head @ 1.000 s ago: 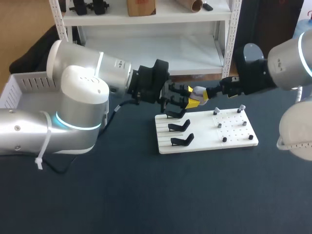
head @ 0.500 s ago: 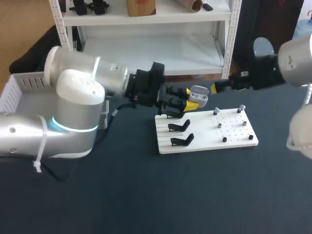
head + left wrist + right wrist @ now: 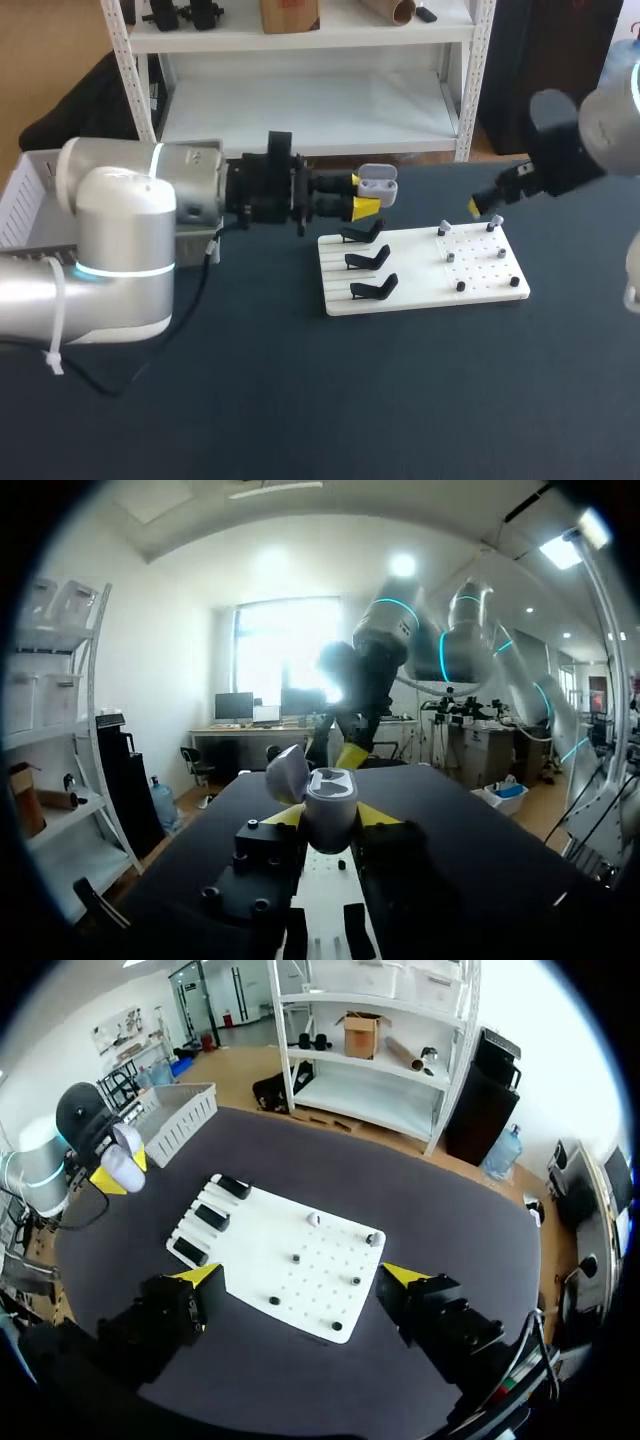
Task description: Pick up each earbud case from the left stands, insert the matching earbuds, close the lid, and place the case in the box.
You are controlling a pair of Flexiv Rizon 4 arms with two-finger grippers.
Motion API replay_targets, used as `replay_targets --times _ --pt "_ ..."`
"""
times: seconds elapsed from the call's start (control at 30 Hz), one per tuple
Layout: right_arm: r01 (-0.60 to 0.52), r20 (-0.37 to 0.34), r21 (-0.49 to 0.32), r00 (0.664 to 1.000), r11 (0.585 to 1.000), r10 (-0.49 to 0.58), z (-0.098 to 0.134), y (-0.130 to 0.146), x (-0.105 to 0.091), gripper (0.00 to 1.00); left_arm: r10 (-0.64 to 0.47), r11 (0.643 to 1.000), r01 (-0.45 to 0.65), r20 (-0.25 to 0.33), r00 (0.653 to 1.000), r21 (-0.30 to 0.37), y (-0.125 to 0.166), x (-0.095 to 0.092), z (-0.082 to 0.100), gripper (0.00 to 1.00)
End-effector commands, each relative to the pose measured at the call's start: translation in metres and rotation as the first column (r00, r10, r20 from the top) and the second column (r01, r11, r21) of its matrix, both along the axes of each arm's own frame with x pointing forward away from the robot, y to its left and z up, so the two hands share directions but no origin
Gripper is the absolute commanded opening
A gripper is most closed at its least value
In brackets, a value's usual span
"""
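Note:
My left gripper (image 3: 362,193) is shut on a grey earbud case (image 3: 377,184) whose lid stands open, held in the air behind the white board's (image 3: 420,288) far left corner. In the left wrist view the case (image 3: 330,802) sits between the yellow fingertips (image 3: 379,815), lid (image 3: 287,773) tipped up. Three black stands (image 3: 366,260) on the board's left part are bare. Small grey earbuds (image 3: 444,231) rest on pegs on its right part. My right gripper (image 3: 477,206) hovers open above the board's far right corner; in its own view the fingers (image 3: 302,1274) span the board (image 3: 262,1252) from above.
A white slatted basket (image 3: 40,175) stands at the table's far left, behind my left arm; the right wrist view shows the basket (image 3: 180,1108) too. Dark tabletop (image 3: 400,400) stretches in front of the board.
My left arm has swung the case back and left, away from the board. My right gripper has pulled away from the case, moving right toward the board's far right corner.

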State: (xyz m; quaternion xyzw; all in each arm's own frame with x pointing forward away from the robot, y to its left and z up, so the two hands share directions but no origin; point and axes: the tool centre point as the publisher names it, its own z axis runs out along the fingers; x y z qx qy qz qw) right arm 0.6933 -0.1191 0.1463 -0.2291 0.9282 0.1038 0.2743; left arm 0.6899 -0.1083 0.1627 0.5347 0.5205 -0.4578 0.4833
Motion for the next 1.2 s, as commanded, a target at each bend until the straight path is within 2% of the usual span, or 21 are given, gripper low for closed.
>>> replay_targets --times 0.03,0.2,0.3,0.37,0.47,0.5,1.07,1.13,1.2 --pt "0.109 0.035 -0.191 0.994 0.975 -0.104 -0.002 -0.003 0.006 1.00 0.047 0.999 -0.047 -0.004 0.999 -0.022 0.009 -0.006 -0.002 0.00" --pt "0.110 0.023 -0.262 0.994 0.959 -0.108 -0.011 -0.014 0.012 1.00 0.063 0.998 -0.064 -0.009 0.998 -0.025 0.016 -0.004 -0.003 0.00" --pt "0.095 0.024 -0.373 0.995 0.923 -0.093 -0.015 -0.018 0.017 1.00 0.066 0.998 -0.066 -0.009 0.998 -0.022 0.019 -0.004 -0.002 0.00" --pt "0.075 0.012 -0.400 0.997 0.914 -0.077 -0.018 -0.021 0.021 1.00 0.069 0.997 -0.070 -0.007 0.998 -0.021 0.020 -0.004 -0.001 0.00" --pt "0.060 -0.002 -0.507 0.997 0.860 -0.071 -0.024 -0.024 0.026 1.00 0.078 0.997 -0.079 -0.016 0.997 -0.017 0.022 -0.005 0.000 0.00" --pt "0.075 0.013 -0.527 0.997 0.846 -0.081 -0.026 -0.026 0.028 1.00 0.078 0.997 -0.079 -0.016 0.997 -0.017 0.022 -0.005 0.000 0.00" --pt "0.075 0.013 -0.527 0.997 0.846 -0.081 -0.026 -0.026 0.028 1.00 0.078 0.997 -0.079 -0.016 0.997 -0.017 0.022 -0.005 0.000 0.00" --pt "0.014 -0.043 -0.491 0.998 0.871 -0.040 -0.036 -0.028 0.028 1.00 0.078 0.997 -0.079 -0.016 0.997 -0.017 0.022 -0.005 0.000 0.00" --pt "-0.032 -0.052 -0.493 0.999 0.869 0.007 -0.040 -0.031 0.028 1.00 0.078 0.997 -0.079 -0.016 0.997 -0.017 0.022 -0.005 0.000 0.00"
